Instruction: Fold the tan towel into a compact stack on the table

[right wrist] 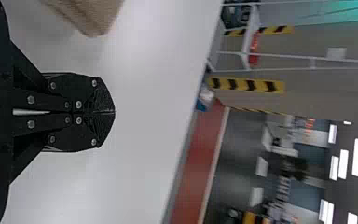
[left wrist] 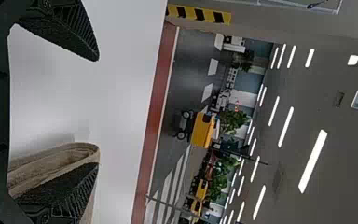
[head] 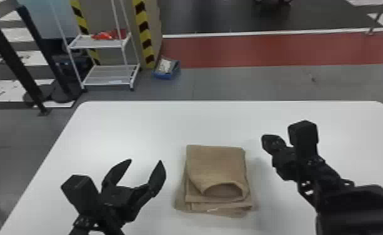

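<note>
One white rack [head: 97,44] stands beyond the table [head: 137,125] bearing the tan towel [head: 215,165].

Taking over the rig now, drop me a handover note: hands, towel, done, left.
Left hand: open, empty, left of the towel.
Right hand: shut, nothing in it, right of the towel.
Towel: on the white table, between the hands.
Done: folded into a compact, layered, roughly rectangular stack.
Left: perhaps only tidying. On the side nearest the robot the top layer bulges into an open loop and lower layers stick out unevenly; I'd flatten and square that if neatness matters.
</note>
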Controlling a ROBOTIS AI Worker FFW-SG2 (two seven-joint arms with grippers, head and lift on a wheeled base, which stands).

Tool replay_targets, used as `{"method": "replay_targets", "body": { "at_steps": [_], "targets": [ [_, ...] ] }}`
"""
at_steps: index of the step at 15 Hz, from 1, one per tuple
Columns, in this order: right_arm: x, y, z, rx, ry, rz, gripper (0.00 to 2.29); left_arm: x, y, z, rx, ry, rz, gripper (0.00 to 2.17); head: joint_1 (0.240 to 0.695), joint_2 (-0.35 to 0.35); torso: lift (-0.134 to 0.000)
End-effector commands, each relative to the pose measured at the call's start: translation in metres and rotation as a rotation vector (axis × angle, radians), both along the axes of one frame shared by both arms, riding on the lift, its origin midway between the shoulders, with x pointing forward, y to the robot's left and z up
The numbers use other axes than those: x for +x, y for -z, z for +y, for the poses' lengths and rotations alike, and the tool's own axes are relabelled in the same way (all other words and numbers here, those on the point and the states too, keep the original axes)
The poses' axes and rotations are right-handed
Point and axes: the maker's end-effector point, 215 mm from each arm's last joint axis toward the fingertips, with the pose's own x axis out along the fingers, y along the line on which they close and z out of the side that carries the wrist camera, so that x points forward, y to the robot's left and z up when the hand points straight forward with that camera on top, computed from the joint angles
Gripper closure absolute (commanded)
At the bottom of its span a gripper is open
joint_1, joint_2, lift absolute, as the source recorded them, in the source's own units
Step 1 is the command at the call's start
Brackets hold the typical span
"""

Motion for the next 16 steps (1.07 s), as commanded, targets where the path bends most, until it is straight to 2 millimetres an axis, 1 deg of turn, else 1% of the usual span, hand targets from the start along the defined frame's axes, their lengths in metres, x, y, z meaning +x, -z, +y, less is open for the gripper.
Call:
{"method": "replay_targets", "body": {
  "at_steps": [1,2,3,4,5,7,9,10,13,16],
  "targets": [
    [-0.022,-0.083,0.039,0.101,-0.089,-0.291,2.19,0.000,0.001,-0.001,0.001,0.003,0.001,0.08,0.695,0.069,-0.113],
    [-0.038,-0.090,0.062,0.114,-0.151,-0.313,2.19,0.000,0.001,-0.001,0.001,0.003,0.001,0.08,0.695,0.080,-0.113],
    [-0.051,-0.078,0.085,0.118,-0.211,-0.274,2.19,0.001,0.000,-0.001,0.001,0.003,0.000,0.08,0.695,0.099,-0.113],
    [-0.061,-0.061,0.103,0.100,-0.247,-0.224,2.19,0.001,0.001,0.000,0.000,0.002,0.003,0.08,0.695,0.117,-0.113],
    [-0.068,-0.049,0.115,0.086,-0.271,-0.193,2.19,0.000,0.001,0.000,0.000,0.002,0.004,0.08,0.695,0.160,-0.113],
    [-0.086,-0.024,0.139,0.080,-0.327,-0.145,2.19,0.000,0.004,0.000,0.000,0.002,0.009,0.08,0.695,0.196,-0.113],
    [-0.101,-0.004,0.158,0.071,-0.377,-0.104,2.19,0.000,0.004,0.000,0.001,0.003,0.010,0.08,0.695,0.226,-0.113],
    [-0.107,0.007,0.166,0.059,-0.398,-0.082,2.19,0.001,0.005,-0.001,0.000,0.004,0.010,0.08,0.695,0.252,-0.113],
    [-0.124,0.045,0.177,0.022,-0.427,0.019,2.19,0.001,0.005,-0.001,-0.001,0.004,0.012,0.08,0.695,0.286,-0.113],
    [-0.142,0.064,0.188,0.031,-0.459,0.038,2.19,0.001,0.006,-0.001,-0.001,0.004,0.013,0.08,0.695,0.302,-0.113]
  ]
}}
